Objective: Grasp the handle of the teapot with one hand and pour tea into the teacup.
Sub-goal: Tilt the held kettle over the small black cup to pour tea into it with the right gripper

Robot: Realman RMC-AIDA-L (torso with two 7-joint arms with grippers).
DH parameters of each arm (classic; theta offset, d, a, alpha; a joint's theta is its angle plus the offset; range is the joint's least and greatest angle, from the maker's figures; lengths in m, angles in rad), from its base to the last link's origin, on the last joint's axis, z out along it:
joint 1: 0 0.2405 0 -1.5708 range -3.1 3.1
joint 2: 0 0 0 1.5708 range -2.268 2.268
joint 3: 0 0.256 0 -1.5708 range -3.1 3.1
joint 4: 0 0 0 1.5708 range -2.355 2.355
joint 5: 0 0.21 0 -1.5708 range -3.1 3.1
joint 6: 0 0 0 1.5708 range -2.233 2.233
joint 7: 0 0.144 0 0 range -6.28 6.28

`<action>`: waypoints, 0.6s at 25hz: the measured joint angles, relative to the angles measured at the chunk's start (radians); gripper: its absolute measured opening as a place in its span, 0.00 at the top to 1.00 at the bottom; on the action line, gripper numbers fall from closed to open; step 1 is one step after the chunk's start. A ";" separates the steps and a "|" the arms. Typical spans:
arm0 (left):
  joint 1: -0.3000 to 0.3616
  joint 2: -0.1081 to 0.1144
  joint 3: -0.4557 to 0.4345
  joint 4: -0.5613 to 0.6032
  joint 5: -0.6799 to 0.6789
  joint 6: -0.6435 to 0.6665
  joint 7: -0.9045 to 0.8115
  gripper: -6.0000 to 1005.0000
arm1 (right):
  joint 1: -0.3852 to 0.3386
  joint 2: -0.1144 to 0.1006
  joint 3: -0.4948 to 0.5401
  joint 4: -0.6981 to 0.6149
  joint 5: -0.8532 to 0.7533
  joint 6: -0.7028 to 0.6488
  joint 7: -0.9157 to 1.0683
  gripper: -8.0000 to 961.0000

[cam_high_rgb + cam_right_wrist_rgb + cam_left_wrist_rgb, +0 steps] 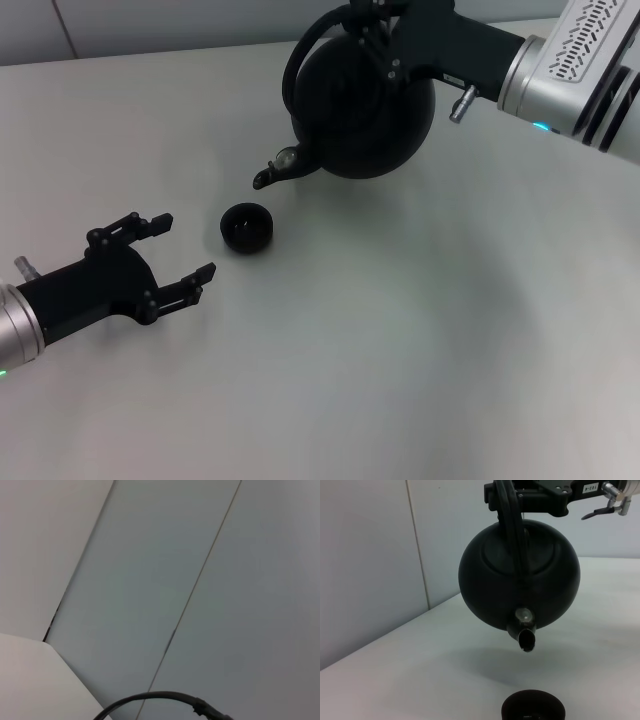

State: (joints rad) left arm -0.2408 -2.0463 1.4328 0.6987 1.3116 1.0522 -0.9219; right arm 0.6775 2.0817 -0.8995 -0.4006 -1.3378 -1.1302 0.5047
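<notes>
right gripper: clamped on the handle, teapot hanging in the air, spout tipped over teacup
left gripper: wide, beside the teacup on the counter

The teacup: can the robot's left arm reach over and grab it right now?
Probably yes. The left pincer is open beside the teacup, with only bare table between them. The teapot hangs above, held by the right pincer.

The scene is lit evenly and brightly from above. A soft, diffuse shadow is cast on the table beneath the teapot; a small glint is seen at its spout.
</notes>
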 joint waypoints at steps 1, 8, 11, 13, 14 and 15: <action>-0.002 0.000 0.000 0.000 0.000 0.000 0.000 0.20 | -0.001 0.000 0.000 0.000 0.000 0.000 0.000 0.87; -0.010 0.000 0.000 -0.009 0.004 0.003 0.000 0.20 | -0.001 0.000 -0.001 -0.002 -0.026 0.011 -0.001 0.87; -0.011 0.000 0.000 -0.010 0.005 0.003 0.000 0.20 | 0.001 0.000 -0.017 -0.004 -0.028 0.019 -0.002 0.87; -0.011 0.000 0.000 -0.010 0.006 0.004 0.000 0.20 | 0.002 0.000 -0.033 -0.007 -0.028 0.030 -0.002 0.87; -0.011 0.000 0.000 -0.010 0.006 0.004 0.000 0.20 | 0.003 0.000 -0.038 -0.007 -0.028 0.033 -0.002 0.87; -0.011 0.000 0.000 -0.010 0.006 0.004 0.000 0.20 | 0.004 0.000 -0.044 -0.007 -0.028 0.036 -0.002 0.87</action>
State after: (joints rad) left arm -0.2516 -2.0463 1.4327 0.6887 1.3174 1.0566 -0.9219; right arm 0.6820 2.0820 -0.9440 -0.4080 -1.3654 -1.0940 0.5031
